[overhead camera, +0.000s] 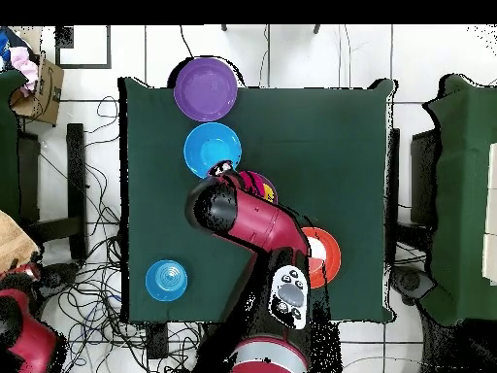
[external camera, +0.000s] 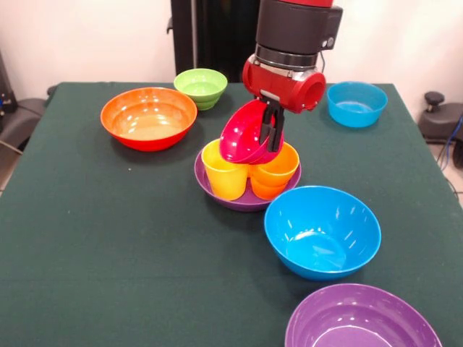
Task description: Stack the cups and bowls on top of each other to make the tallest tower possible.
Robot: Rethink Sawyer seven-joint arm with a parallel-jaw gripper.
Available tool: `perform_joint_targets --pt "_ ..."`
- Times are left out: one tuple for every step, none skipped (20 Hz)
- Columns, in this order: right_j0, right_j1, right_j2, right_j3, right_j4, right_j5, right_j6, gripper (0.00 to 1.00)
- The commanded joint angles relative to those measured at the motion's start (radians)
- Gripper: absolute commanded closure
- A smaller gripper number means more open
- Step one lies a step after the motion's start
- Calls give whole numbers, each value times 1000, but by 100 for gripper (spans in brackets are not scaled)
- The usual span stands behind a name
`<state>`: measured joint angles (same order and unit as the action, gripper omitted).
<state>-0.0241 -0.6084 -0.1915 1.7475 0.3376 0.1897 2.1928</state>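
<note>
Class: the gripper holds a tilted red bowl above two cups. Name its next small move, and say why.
Probably level and lower it. The gripper clamps the small glossy red plastic bowl tilted above the yellow cup and orange cup, both upright in a purple bowl.

The arm [external camera: 295, 32] had a glossy red shell over a dark grey cylindrical wrist ringed by a silver band. Below that band sat a rounded red housing, and black fingers [external camera: 273, 129] hung from it. From above, a pale grey panel [overhead camera: 290, 292] marked the red links near the base.
</note>
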Motion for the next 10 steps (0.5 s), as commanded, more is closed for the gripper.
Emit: perform_joint_targets --pt "6 32 71 47 38 -43 204 100" --pt "5 37 72 45 40 -48 203 100" --pt "6 40 72 44 41 -52 202 100" --pt "9 44 68 42 44 -54 203 100" --pt "11 44 67 42 46 -55 202 100" --pt "16 44 62 41 50 -50 204 100" --pt "17 44 60 40 52 -49 203 100" --pt "19 43 59 40 53 -47 202 100" --pt "20 43 58 39 55 -46 202 100" --pt "24 44 53 38 57 -44 203 100"
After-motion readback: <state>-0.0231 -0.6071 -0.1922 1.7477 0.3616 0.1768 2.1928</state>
